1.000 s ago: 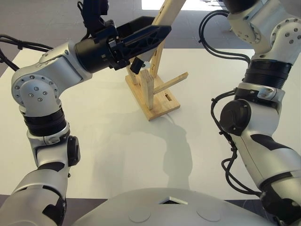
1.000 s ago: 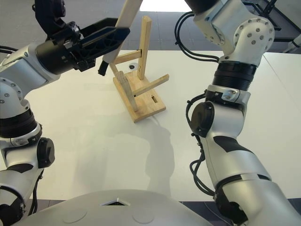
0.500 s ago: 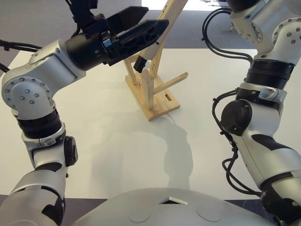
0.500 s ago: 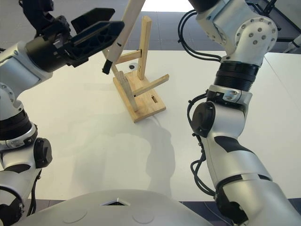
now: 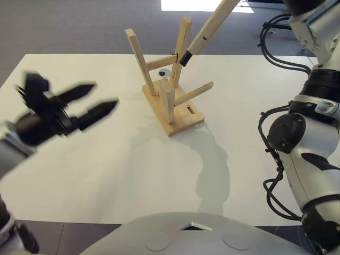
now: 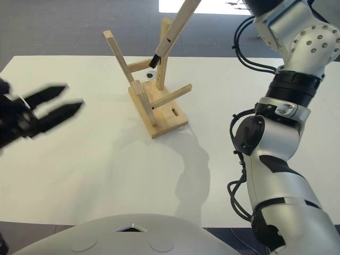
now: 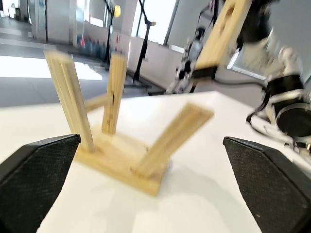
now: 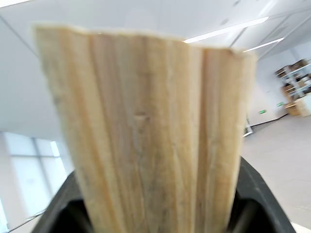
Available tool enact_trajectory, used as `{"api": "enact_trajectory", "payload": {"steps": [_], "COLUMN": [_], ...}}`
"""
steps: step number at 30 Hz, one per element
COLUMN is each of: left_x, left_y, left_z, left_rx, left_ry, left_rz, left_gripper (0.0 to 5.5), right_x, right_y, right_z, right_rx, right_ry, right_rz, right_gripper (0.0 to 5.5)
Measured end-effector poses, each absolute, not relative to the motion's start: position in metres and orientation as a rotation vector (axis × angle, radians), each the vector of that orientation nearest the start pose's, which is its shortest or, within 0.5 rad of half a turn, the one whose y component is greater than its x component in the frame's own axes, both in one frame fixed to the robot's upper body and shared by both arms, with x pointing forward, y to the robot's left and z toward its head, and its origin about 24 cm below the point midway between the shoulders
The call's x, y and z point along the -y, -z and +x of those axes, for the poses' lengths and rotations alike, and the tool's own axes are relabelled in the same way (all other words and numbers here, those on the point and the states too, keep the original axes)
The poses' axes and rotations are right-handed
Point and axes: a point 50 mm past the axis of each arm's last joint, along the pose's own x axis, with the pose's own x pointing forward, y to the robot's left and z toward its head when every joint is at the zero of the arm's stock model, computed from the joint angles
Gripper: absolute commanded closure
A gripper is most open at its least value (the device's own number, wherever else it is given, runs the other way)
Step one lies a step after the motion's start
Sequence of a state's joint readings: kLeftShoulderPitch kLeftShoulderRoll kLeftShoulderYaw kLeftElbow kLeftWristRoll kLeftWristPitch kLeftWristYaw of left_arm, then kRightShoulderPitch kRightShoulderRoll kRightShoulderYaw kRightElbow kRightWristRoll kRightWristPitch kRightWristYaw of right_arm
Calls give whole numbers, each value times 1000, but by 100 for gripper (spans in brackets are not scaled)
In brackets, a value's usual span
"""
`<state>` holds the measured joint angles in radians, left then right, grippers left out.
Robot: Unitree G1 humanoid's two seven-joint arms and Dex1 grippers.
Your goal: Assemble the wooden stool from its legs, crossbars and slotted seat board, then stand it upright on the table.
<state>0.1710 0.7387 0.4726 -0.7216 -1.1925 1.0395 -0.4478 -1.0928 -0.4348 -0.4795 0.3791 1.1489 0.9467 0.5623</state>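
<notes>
The slotted seat board (image 5: 179,118) lies flat at the table's far middle. Three tall legs (image 5: 139,61) stand on it. A crossbar (image 5: 160,62) joins the two far ones, and another bar (image 5: 195,94) leans out to the right. My right gripper (image 8: 155,213) is shut on a long wooden leg (image 5: 211,27) that comes down from above. The leg's dark tip (image 5: 185,58) hangs beside the right-hand tall leg (image 5: 182,48). My left gripper (image 5: 103,95) is open and empty, well above the table left of the stool, facing the stool (image 7: 131,145).
A small round white part with a dark centre (image 5: 165,73) lies on the table behind the board. White tabletop (image 5: 133,175) spreads bare in front of the stool and to both sides. The table's far edge (image 5: 79,53) runs just behind the stool.
My left arm has pulled away from the stool, down and to the left, with its gripper open. The held leg's tip has swung right and slightly up, now beside the right tall leg.
</notes>
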Motion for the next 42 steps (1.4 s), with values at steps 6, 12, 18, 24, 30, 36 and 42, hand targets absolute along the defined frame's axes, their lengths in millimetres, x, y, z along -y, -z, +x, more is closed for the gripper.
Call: {"api": "enact_trajectory", "payload": {"steps": [6,12,18,24,30,36,42], "left_x": [-145,-100,-77,-86,-77,-103,-145], "left_y": [-96,-75,-68,-45,-44,-45,-45], "left_z": [191,215,213,225,231,238,247], "left_rx": [-491,-457,-441,-502,-480,-504,-516], "left_ry": [675,599,620,387,351,286,132], "left_rz": [-86,136,211,395,433,414,442], "left_gripper": [10,10,10,10,10,10,10], "right_x": [191,191,190,190,190,190,190], "right_y": [-315,-313,-310,-309,-310,-310,-307], "right_z": [343,345,347,349,350,350,353], "right_rx": [291,298,294,293,297,299,288], "right_ry": [-980,-947,-946,-938,-936,-936,-936], "right_rz": [790,828,856,872,879,881,896], "right_gripper": [345,345,345,345,345,345,345]}}
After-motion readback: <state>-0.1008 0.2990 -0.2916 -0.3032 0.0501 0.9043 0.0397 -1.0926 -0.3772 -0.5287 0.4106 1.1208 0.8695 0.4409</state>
